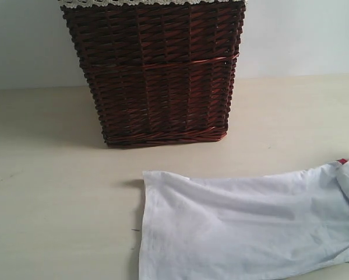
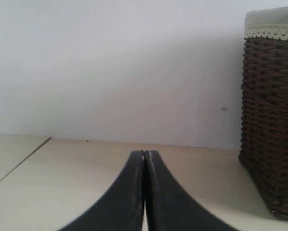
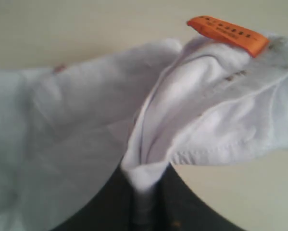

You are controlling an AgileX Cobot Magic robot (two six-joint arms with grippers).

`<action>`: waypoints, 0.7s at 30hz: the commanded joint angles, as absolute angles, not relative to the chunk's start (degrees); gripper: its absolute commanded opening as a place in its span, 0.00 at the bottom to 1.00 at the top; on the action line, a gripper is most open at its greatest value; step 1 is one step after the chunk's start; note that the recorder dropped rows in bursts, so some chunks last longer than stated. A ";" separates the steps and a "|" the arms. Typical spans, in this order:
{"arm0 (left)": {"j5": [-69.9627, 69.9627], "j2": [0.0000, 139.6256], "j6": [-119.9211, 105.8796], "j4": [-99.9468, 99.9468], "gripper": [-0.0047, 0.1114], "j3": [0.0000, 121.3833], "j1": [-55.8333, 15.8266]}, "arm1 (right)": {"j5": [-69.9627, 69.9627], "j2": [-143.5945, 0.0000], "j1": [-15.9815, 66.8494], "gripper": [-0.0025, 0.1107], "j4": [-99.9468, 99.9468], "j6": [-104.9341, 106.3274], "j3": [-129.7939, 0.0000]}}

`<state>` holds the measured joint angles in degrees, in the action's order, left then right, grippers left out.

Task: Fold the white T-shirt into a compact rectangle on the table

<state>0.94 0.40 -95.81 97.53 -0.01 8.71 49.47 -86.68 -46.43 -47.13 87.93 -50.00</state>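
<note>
The white T-shirt (image 1: pixel 244 224) lies plain side up on the pale beige table (image 1: pixel 52 192), stretching from the front middle to the right edge of the exterior view, where a bit of red (image 1: pixel 342 161) shows. Neither gripper appears in that view. In the right wrist view my right gripper (image 3: pixel 144 185) is shut on a bunched fold of the white T-shirt (image 3: pixel 86 110), close to an orange label (image 3: pixel 228 33) at the collar. The left gripper (image 2: pixel 144 156) is shut with nothing in it, high over bare table (image 2: pixel 62 178), far from the shirt.
A dark brown wicker basket (image 1: pixel 157 73) with a lace-trimmed cloth lining (image 1: pixel 145 3) stands at the back middle of the table, just behind the shirt. It also shows as the basket (image 2: pixel 271 120) beside the left gripper. A pale wall (image 2: pixel 115 67) rises behind the table.
</note>
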 commanded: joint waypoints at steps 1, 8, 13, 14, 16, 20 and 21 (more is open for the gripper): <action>0.97 0.00 -95.56 97.43 0.04 0.00 8.59 | 61.76 -80.13 -43.78 0.02 -56.16 87.52 -50.65; 0.97 0.00 -95.56 97.43 0.04 0.00 8.59 | 63.10 -75.73 -27.50 0.02 -62.72 78.00 -50.65; 0.97 0.00 -95.56 97.43 0.04 0.00 8.59 | 60.46 -75.73 -13.84 0.02 -65.29 72.71 -50.65; 0.97 0.00 -95.56 97.43 0.04 0.00 8.59 | 59.35 -75.73 -11.84 0.02 -65.42 71.85 -50.65; 0.97 0.00 -95.56 97.43 0.04 0.00 8.59 | 56.46 -75.85 -7.17 0.02 -65.55 70.51 -50.65; 0.97 0.00 -95.56 97.43 0.04 0.00 8.59 | 48.23 -78.07 3.02 0.02 -65.86 65.81 -50.65; 0.97 0.00 -95.56 97.43 0.04 0.00 8.59 | 47.17 -78.64 4.03 0.02 -66.04 65.69 -50.65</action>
<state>0.94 0.40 -95.81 97.53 -0.01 8.71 50.80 -77.41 0.92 -64.11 67.36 -50.22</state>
